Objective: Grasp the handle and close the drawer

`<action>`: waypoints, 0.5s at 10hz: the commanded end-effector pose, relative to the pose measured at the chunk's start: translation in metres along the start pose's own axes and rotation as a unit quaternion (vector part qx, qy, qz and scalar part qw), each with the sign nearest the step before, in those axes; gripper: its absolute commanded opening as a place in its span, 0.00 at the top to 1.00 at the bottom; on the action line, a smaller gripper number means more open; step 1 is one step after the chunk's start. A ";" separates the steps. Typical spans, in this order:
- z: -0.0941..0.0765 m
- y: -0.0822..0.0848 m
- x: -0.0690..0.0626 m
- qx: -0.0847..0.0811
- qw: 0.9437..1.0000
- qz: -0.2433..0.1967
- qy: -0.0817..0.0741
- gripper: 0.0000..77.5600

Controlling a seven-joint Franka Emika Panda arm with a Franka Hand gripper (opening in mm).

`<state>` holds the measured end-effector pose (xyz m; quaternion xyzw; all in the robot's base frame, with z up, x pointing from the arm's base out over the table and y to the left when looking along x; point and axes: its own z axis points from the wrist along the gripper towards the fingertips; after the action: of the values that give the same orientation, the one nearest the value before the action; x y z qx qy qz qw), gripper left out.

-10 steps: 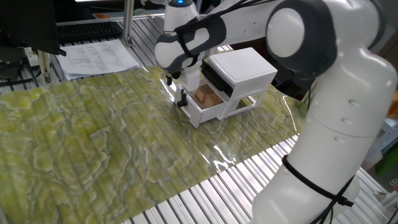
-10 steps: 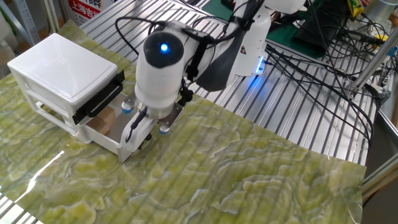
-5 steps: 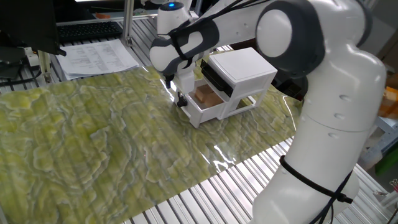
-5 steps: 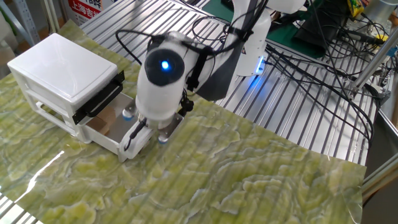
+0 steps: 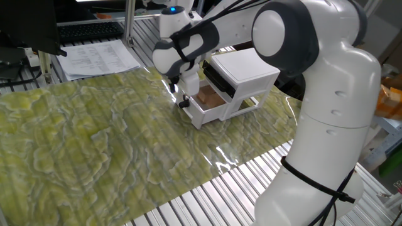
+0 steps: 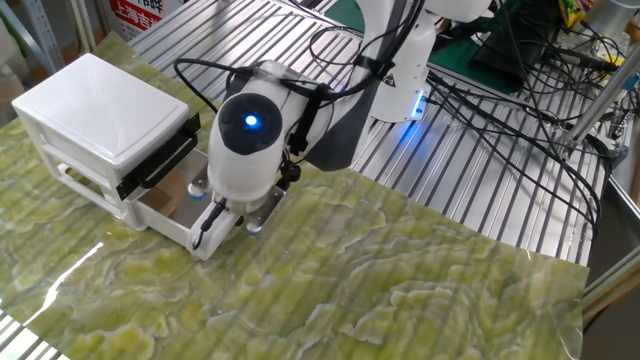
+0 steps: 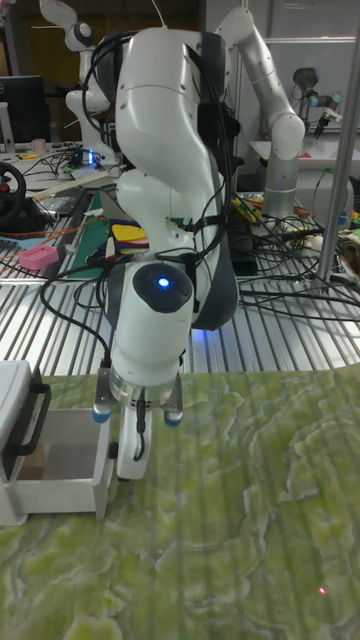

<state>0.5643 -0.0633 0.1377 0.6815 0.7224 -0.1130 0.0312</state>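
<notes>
The white robot arm (image 5: 314, 94) filled the right side of one fixed view, reaching over and down to the hand. Under the hand lay the surface (image 5: 94, 138), covered by a green and yellow marbled mat over ribbed metal slats. Just behind the hand stood the small white two-tier cabinet (image 6: 100, 110), its upper tier dark-fronted.

The drawer (image 5: 210, 107), the lower white one, stood pulled out toward the hand, open enough to show a brown object (image 5: 207, 95) inside (what it was could not be told). In the tall fixed view the drawer (image 7: 60, 470) sat directly beside the hand, its front panel against the hand's lower end.

The hand (image 7: 128, 470) pointed straight down at the drawer front, its white wrist housing (image 6: 240, 150) carrying a lit blue light. In one fixed view the hand (image 5: 183, 100) met the front panel at its centre. The handle (image 5: 183, 104) showed there only as a small black shape merging with the dark fingertips, so the knob could not be clearly separated from them. Whether the fingers were truly clamped on the knob cannot be told from these views.

Far beyond the hand, papers (image 5: 100, 56) and a keyboard (image 5: 88, 30) lay at the surface's edge.
</notes>
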 end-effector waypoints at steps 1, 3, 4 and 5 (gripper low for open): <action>0.010 -0.010 0.000 -0.002 1.000 -0.008 -0.001 0.00; 0.013 -0.015 0.002 -0.001 1.000 -0.010 -0.007 0.00; 0.014 -0.016 0.003 -0.001 1.000 -0.010 -0.016 0.00; 0.014 -0.016 0.003 0.000 1.000 -0.006 -0.025 0.00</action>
<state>0.5463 -0.0641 0.1248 0.6728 0.7284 -0.1234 0.0400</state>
